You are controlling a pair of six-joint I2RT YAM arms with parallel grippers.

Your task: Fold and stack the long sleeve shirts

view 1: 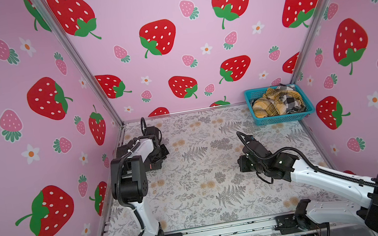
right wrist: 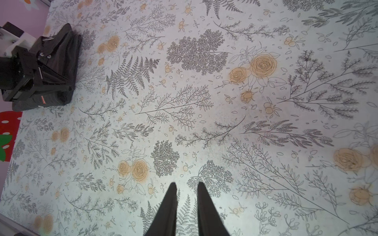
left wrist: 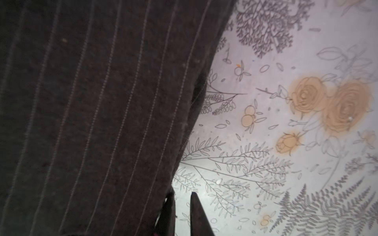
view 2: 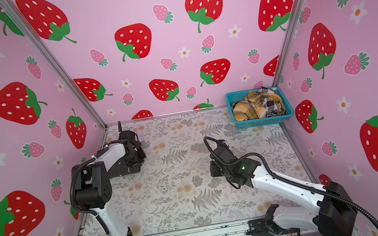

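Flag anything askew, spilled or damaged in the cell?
Nothing spilled or damaged. The pinstriped shirt lies folded at the table's far left, with the left hand over it. The only untidy spot is the basket: the plaid shirt and check shirt sit crumpled there, with check cloth poking above the back rim.

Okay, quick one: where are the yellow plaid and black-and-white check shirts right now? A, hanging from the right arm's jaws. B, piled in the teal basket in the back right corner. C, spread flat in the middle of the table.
B: in both top views the yellow plaid shirt and the check shirt lie bunched inside the teal basket in the back right corner.
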